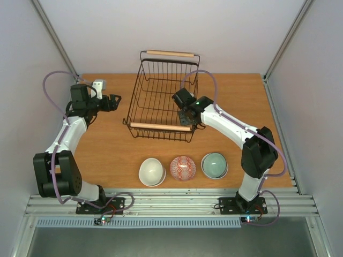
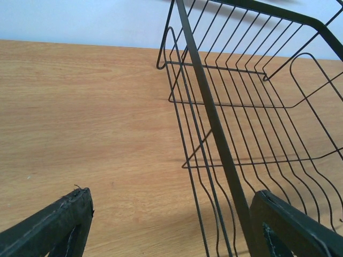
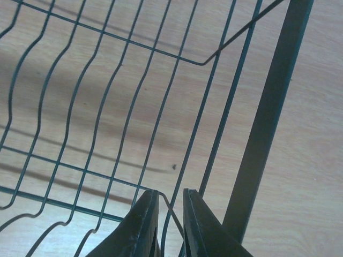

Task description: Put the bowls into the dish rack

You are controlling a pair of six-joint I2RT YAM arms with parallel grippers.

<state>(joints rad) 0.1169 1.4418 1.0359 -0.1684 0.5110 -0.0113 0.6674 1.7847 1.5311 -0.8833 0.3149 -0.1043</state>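
Wooden table [image 1: 107, 144], plain white walls. Top view first: the dish rack [image 1: 161, 96] sits at 12 o'clock with nothing in it. Three bowls line up at 6: cream bowl [image 1: 151, 172], red-patterned bowl [image 1: 183, 167], pale green bowl [image 1: 214, 165]. Left wrist view: the left gripper [image 2: 171, 195] is spread wide and holds nothing. Right wrist view: the right gripper [image 3: 170, 201] is slightly open by the rack wires (looks like it, anyway). We reckon it's not gripping the rack, so next we'd reach for a bowl.
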